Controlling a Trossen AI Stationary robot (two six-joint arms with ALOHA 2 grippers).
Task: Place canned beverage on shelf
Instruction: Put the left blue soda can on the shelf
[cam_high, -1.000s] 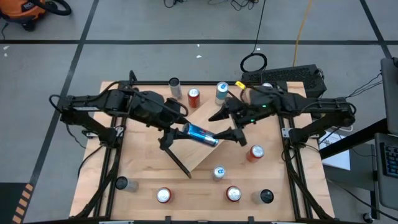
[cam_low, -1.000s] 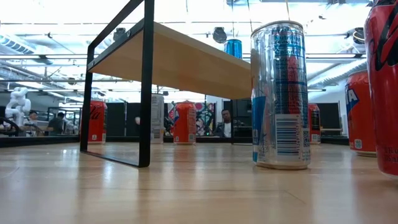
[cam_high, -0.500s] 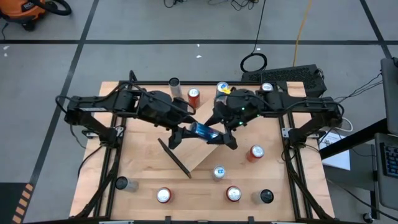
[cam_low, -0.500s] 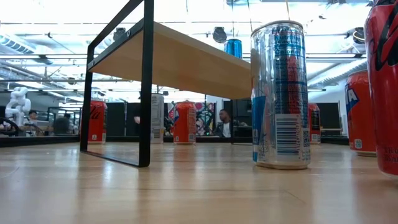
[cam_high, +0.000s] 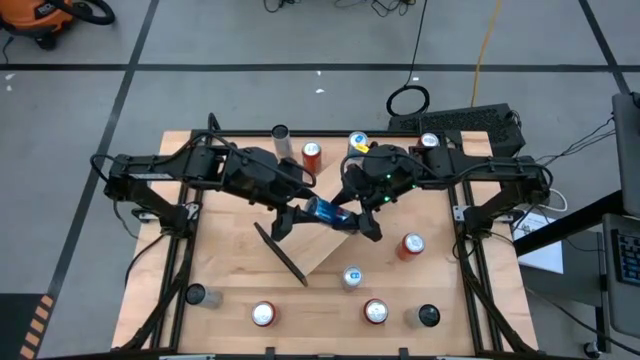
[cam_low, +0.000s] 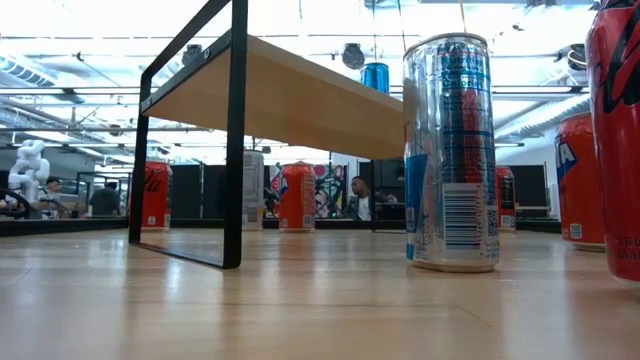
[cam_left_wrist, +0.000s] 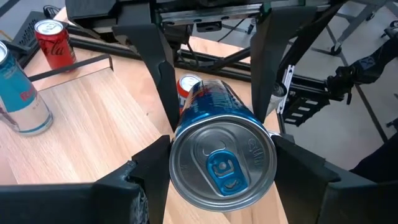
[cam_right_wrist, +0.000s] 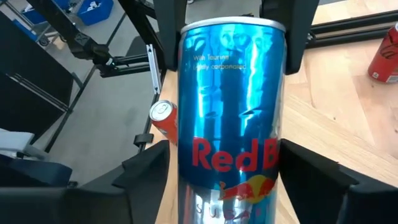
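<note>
While the blue can (cam_high: 325, 212) lay on its side above the middle of the shelf (cam_high: 330, 215), both end effectors were at it, one at each end. In the left wrist view, the left end effector (cam_high: 292, 220) pinched the can (cam_left_wrist: 222, 163) near its top, with one dark finger (cam_left_wrist: 147, 179) pressed against each side of the silver lid. The right end effector (cam_high: 358, 222) was at the other end of the same can, and in the right wrist view its two fingers (cam_right_wrist: 146, 167) stood close on both sides of the can (cam_right_wrist: 231, 106); I cannot tell if they already pressed on it or were only around it. The shelf, a light-wood board with a black bracket (cam_high: 280, 254) at the short end, stood diagonally near the middle of the table (cam_high: 220, 260). In the low view, the board (cam_low: 290, 95) stood raised on the black bracket (cam_low: 236, 140), and the can did not touch the board in the high view as far as I can see. Other cans stood upright around the shelf: a red can (cam_high: 311, 154) and a silver-blue can (cam_high: 357, 146) behind it, an orange can (cam_high: 411, 244) to its right, and a silver-blue can (cam_high: 352, 277) in front of it. Two red cans (cam_high: 263, 314) stood further in front of the shelf, near the table edge.
</note>
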